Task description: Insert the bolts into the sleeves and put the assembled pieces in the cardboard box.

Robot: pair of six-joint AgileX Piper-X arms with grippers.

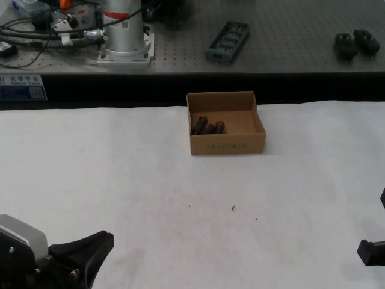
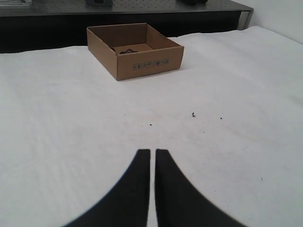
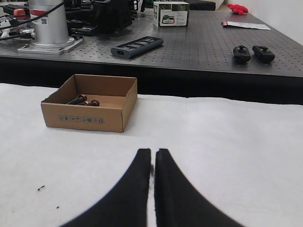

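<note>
Cardboard box [image 1: 227, 145] sits upper centre of the high view, open top, on the white-covered bench [image 1: 120, 180]. Inside, against its left half: assembled pieces [image 1: 207, 127], dark, lying side by side; exact count cannot be told. The right wrist view shows the same pieces [image 3: 85, 100] on the box floor, box [image 3: 83, 118] at left centre of that frame.

Below the box, centre of the high view: a few small dark specks [image 1: 232, 208] on the cover.

Left hand [image 2: 152, 156]: clenched, fingers nearly touching, nothing between them; low centre of its frame, box [image 2: 147, 64] well apart at upper left.

Right hand [image 3: 152, 156]: clenched likewise, holding nothing, well apart from the box.

Behind the white cover: perforated board with a metal post [image 1: 123, 30] at upper left, a black slotted block [image 1: 227, 41] at top centre.
</note>
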